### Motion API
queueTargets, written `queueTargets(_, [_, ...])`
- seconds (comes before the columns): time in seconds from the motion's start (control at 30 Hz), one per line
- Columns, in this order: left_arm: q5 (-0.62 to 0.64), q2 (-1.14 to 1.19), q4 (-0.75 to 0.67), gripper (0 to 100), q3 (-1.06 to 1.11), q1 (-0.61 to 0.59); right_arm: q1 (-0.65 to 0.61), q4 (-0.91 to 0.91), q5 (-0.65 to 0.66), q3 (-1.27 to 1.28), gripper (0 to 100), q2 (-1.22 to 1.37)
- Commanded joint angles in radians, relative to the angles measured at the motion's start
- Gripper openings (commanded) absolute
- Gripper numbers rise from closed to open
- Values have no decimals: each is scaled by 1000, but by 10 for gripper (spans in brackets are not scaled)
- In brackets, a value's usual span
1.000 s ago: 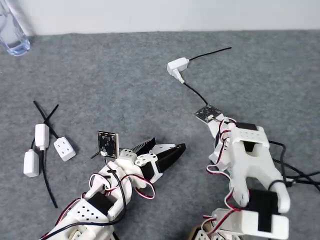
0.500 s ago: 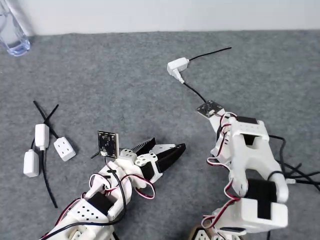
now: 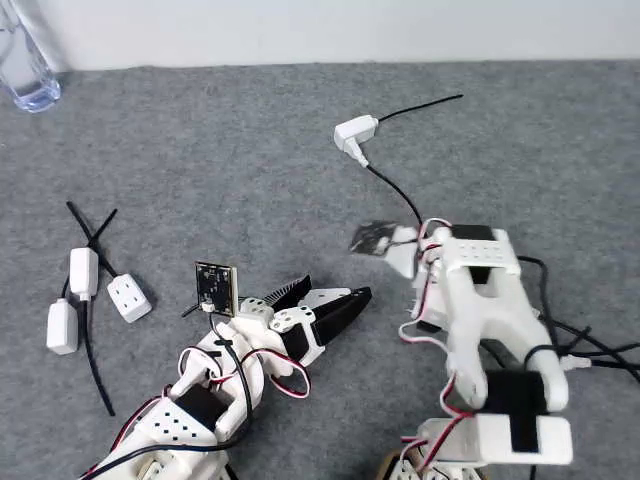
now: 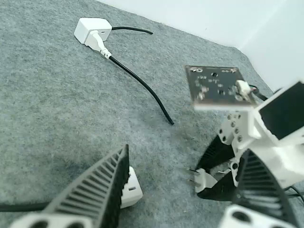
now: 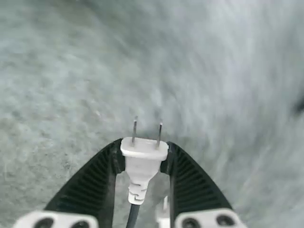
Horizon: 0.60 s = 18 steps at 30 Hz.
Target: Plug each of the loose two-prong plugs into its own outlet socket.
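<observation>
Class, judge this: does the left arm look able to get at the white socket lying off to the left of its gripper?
Probably yes. The left gripper is open and the white socket lies on the table, well off to its left.

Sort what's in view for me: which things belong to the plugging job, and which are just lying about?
Job:
- two-prong plug held in the right gripper
- outlet socket and two corded white pieces at the table's left
- plug-and-socket pair, apparently already joined, far side

Lying about:
- clear container in the far left corner
</observation>
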Motion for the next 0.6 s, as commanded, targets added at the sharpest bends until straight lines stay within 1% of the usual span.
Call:
queueTargets(0.0, [0,5,8,344,-8,2,-68,15,81,-48,8,-73])
queueTargets(0.17, [-2,5,8,344,-8,2,-96,97,178,-41,8,-85])
queueTargets(0.3, [-2,5,8,343,-8,5,-81,88,184,9,21,-47])
queueTargets(0.37, [-2,5,6,343,-8,6,-70,90,180,28,87,-30])
queueTargets(0.5, [-2,5,6,343,-8,6,-70,84,133,34,262,-18])
queueTargets(0.57, [-2,5,6,343,-8,6,-70,84,133,34,284,-18])
